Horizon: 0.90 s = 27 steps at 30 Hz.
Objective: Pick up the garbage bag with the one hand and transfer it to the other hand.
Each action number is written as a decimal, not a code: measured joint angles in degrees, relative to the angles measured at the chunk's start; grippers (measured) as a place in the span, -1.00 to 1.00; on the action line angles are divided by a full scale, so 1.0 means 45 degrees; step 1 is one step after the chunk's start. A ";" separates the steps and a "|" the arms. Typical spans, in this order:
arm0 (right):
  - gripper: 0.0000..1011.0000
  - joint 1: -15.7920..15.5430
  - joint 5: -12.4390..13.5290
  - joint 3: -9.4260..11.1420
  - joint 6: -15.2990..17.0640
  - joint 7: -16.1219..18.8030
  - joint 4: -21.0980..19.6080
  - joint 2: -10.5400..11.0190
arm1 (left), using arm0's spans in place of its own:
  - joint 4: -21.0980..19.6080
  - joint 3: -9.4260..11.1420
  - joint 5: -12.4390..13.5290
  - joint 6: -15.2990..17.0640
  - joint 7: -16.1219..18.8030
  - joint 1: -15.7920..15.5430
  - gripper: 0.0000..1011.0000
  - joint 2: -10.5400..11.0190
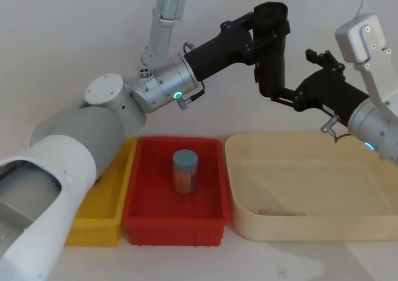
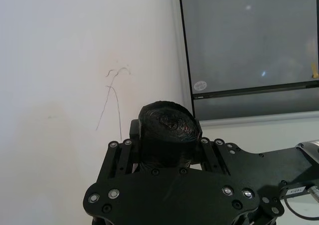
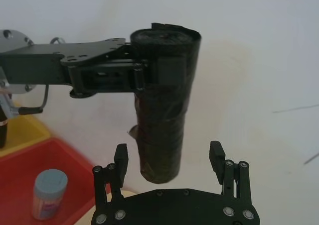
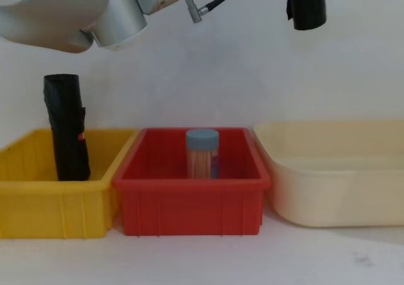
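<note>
Garbage bag (image 3: 160, 130): upright in mid-air, black, glossy, tightly rolled; the chest view cuts off all but its lower end.
Left gripper (image 3: 162, 70): clamped on the bag's upper part.
Right gripper (image 3: 168, 153): fingers spread either side of the bag's lower end, apart from it.
Jar (image 1: 185, 171): stands in the red bin (image 1: 134, 194), label unreadable.

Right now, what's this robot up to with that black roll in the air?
It is mid hand-over. The left gripper holds the garbage bag, a black roll, upright in the air. The right gripper is open, its fingers on either side of the roll's lower end without touching it. Below sit a red bin with a jar and a yellow bin with another black roll.
</note>
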 joint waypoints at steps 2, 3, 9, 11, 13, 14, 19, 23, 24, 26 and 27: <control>0.98 0.0058 -0.0023 -0.0038 0.0012 0.0049 0.0044 -0.0041 | 0.0005 0.0000 -0.0003 -0.0002 -0.0003 -0.0003 0.07 -0.0002; 0.98 0.0119 -0.0041 -0.0076 0.0025 0.0098 0.0100 -0.0084 | 0.0006 0.0000 -0.0004 -0.0003 -0.0004 -0.0004 0.07 -0.0002; 0.98 0.0340 -0.0127 -0.0196 0.0036 0.0267 0.0316 -0.0247 | 0.0015 0.0000 -0.0005 -0.0008 -0.0012 -0.0010 0.07 -0.0008; 0.98 0.0406 -0.0160 -0.0228 0.0035 0.0298 0.0390 -0.0304 | 0.0017 0.0000 -0.0005 -0.0009 -0.0013 -0.0012 0.07 -0.0010; 0.98 0.0490 -0.0211 -0.0274 0.0035 0.0328 0.0494 -0.0375 | 0.0020 0.0000 -0.0006 -0.0009 -0.0013 -0.0014 0.07 -0.0012; 0.98 0.0490 -0.0211 -0.0274 0.0035 0.0328 0.0494 -0.0375 | 0.0021 0.0000 -0.0006 -0.0009 -0.0013 -0.0015 0.07 -0.0012; 0.98 0.0709 -0.0327 -0.0403 0.0020 0.0396 0.0806 -0.0568 | 0.0029 -0.0001 -0.0006 -0.0009 -0.0013 -0.0016 0.07 -0.0014; 0.98 0.0870 -0.0410 -0.0489 -0.0013 0.0432 0.1042 -0.0727 | 0.0031 0.0000 -0.0006 -0.0009 -0.0013 -0.0016 0.07 -0.0014; 0.98 0.0935 -0.0436 -0.0521 -0.0024 0.0443 0.1150 -0.0792 | 0.0030 0.0000 -0.0006 -0.0009 -0.0013 -0.0016 0.07 -0.0014; 0.98 0.1036 -0.0484 -0.0566 -0.0057 0.0450 0.1322 -0.0908 | 0.0030 0.0000 -0.0005 -0.0009 -0.0012 -0.0016 0.07 -0.0013; 0.98 0.1068 -0.0502 -0.0576 -0.0064 0.0450 0.1372 -0.0943 | 0.0031 0.0000 -0.0006 -0.0009 -0.0012 -0.0016 0.07 -0.0013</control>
